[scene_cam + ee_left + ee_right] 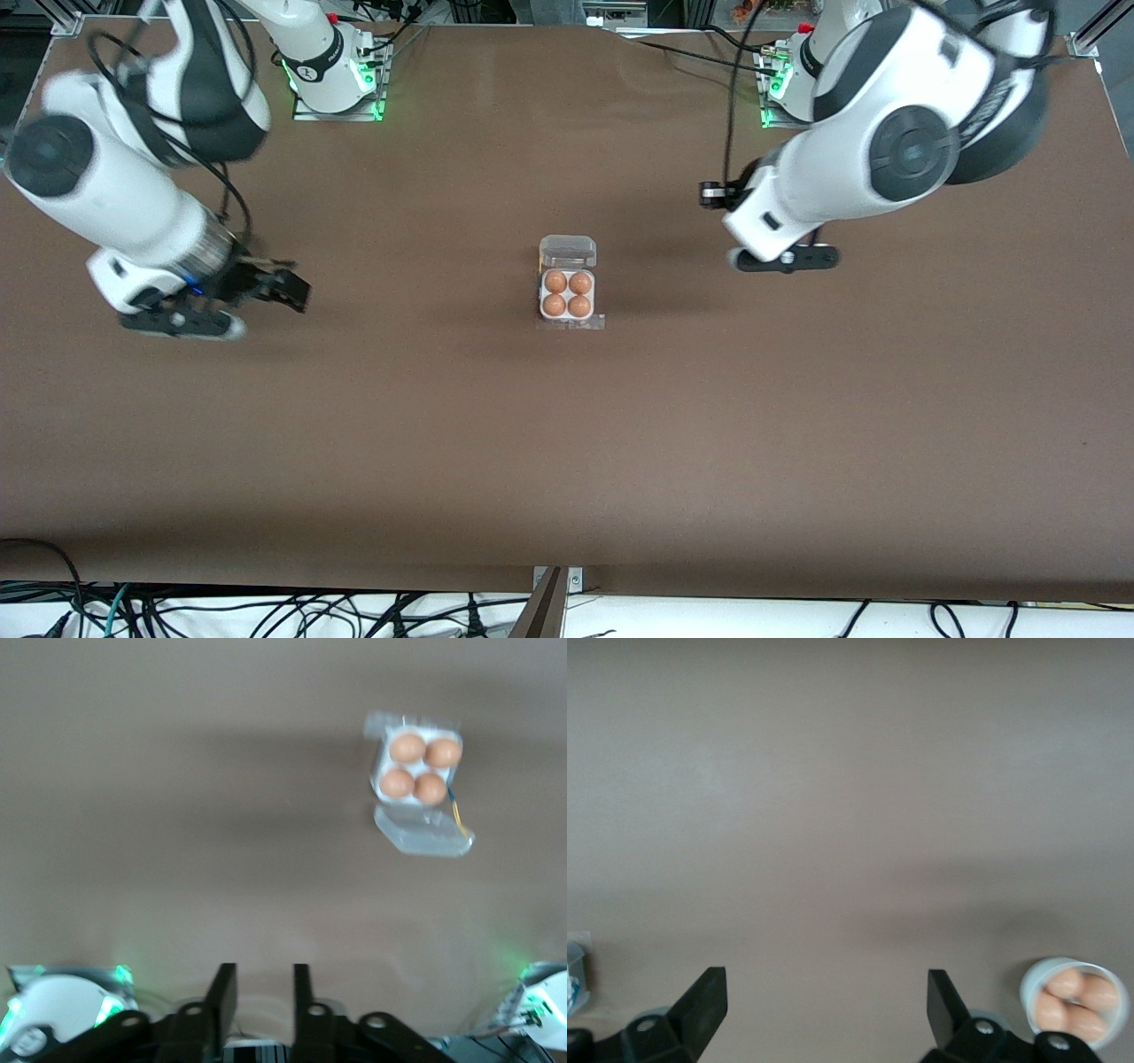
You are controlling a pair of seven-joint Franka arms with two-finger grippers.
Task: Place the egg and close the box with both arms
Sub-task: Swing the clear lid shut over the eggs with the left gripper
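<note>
The box [567,301] sits mid-table with its clear lid [567,252] hinged open and lying farther from the front camera. Every cell holds a brown egg [555,282], and they all look alike. The left wrist view shows the box [383,771] with its eggs [407,749] and the lid [423,835] ahead. My left gripper [780,259] [258,967] hangs over bare table toward the left arm's end, fingers a narrow gap apart with nothing between them. My right gripper [283,288] [827,973] hovers toward the right arm's end, wide open and empty.
A round white bowl [1076,997] with more brown eggs shows beside the right gripper in the right wrist view; the front view hides it under the right arm. Brown tabletop [567,443] spreads around the box. Cables run along the table's near edge.
</note>
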